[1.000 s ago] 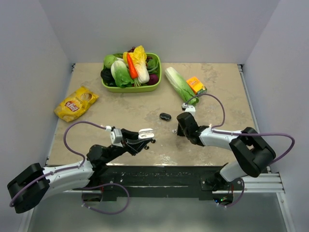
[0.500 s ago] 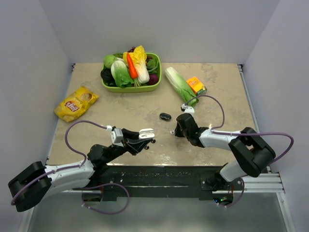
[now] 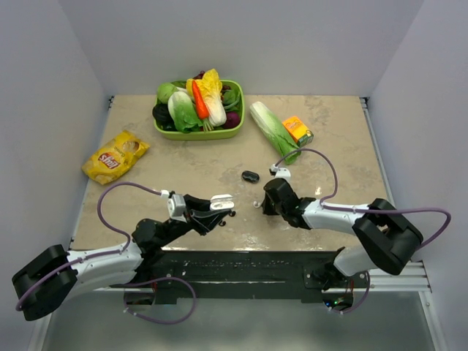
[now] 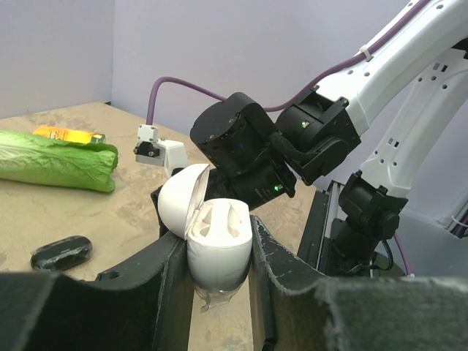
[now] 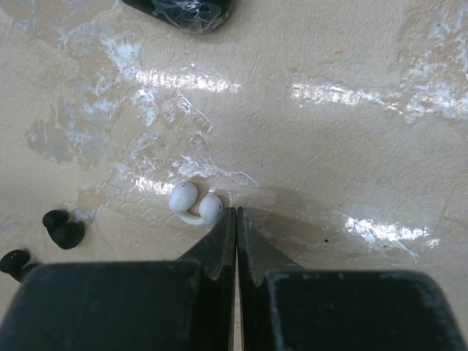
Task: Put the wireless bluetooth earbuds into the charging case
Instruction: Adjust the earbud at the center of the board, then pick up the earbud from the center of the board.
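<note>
You are gripping the open, empty-looking charging case [image 4: 212, 227] in the left gripper [image 4: 216, 256]; the right gripper [image 5: 235, 227], closed empty, is sitting just beside a white earbud [image 5: 194, 205]

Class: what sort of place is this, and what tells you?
Probably a lab robot test bench: left arm and right arm bolted to a walled-in table, with staged props like a vegetable basket and chip bag.

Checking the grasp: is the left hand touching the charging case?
Touching: left wrist view shows the left hand clamping the charging case from both sides.
</note>
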You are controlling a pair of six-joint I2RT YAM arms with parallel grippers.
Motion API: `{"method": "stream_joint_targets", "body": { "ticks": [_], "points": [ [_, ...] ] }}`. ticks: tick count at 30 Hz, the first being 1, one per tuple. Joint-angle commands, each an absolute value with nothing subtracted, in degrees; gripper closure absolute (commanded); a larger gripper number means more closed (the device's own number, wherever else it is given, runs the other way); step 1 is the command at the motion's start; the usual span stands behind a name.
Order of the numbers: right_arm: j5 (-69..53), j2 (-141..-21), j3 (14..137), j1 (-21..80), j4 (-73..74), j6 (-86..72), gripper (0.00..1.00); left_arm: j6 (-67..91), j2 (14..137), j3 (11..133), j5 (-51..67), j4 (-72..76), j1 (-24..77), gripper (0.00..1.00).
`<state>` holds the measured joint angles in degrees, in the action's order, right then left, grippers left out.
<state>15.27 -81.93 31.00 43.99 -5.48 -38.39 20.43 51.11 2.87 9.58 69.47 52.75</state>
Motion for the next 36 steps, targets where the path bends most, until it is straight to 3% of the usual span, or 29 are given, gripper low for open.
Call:
{"method": "stream_joint_targets", "body": {
  "ticks": [1,6,16,17,21,24,36],
  "points": [
    [13.98,-81.3,31.2,45.26,-3.17,-38.41,1.0,20.65,50.36,-8.7,8.96,74.09,53.26,1.0],
    [11.43,-81.12,31.2,46.84,-4.39,-36.48,1.0,20.74,50.27,-8.61,8.97,74.09,53.44,1.0],
    [13.88,-74.02,31.46,47.81,-0.18,-33.23,0.85,20.39,48.7,-8.44,8.88,72.25,53.61,1.0],
    [14.06,-71.31,31.73,48.16,1.39,-31.66,0.82,20.3,48.52,-8.44,8.62,71.9,53.7,1.0],
    [10.73,-68.47,33.31,49.13,0.62,-25.76,0.53,20.04,47.64,-8.44,8.26,71.19,53.7,1.0],
    [6.69,-72.67,36.03,49.13,0.88,-21.28,0.45,20.04,47.55,-8.35,8.09,71.19,53.79,1.0],
    [4.57,-82.61,41.13,49.13,-1.23,-18.9,0.46,19.95,45.79,-8.88,7.38,69.35,53.88,1.0]
  ]
}}
